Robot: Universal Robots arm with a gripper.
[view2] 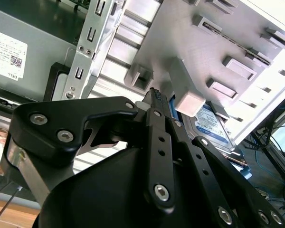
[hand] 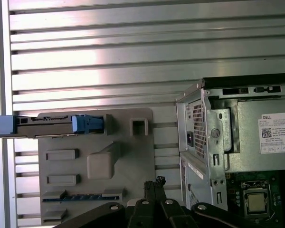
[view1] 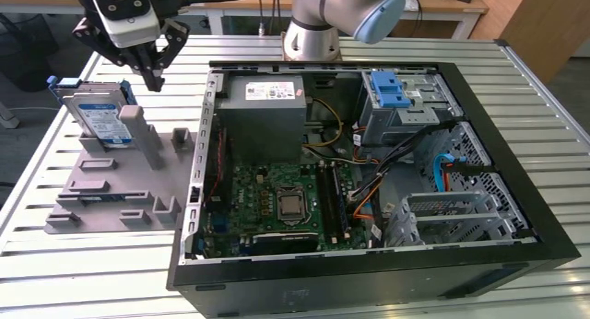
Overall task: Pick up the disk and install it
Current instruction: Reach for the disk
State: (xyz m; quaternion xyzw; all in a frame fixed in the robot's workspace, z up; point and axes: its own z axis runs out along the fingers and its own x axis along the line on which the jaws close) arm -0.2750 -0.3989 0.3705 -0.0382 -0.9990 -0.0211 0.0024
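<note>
Slatted table (view1: pixel 92 277), grey fixture (view1: pixel 110 195). Exterior view: disk (view1: pixel 99 117) propped in fixture, label showing; first wrist view: disk (hand: pixel 42 126) edge-on. Gripper (view1: pixel 154 83) pinched closed, empty, above fixture.

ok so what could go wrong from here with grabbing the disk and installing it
1. The end effector hangs closed, off to the side of the disk. Coming down like that, it could strike the grey post instead of gripping.
2. The disk stands on edge in the grey holder, so a nudge might tip it.
3. Loose cables cross the inside of the computer case and could snag the disk on the way in.
</note>
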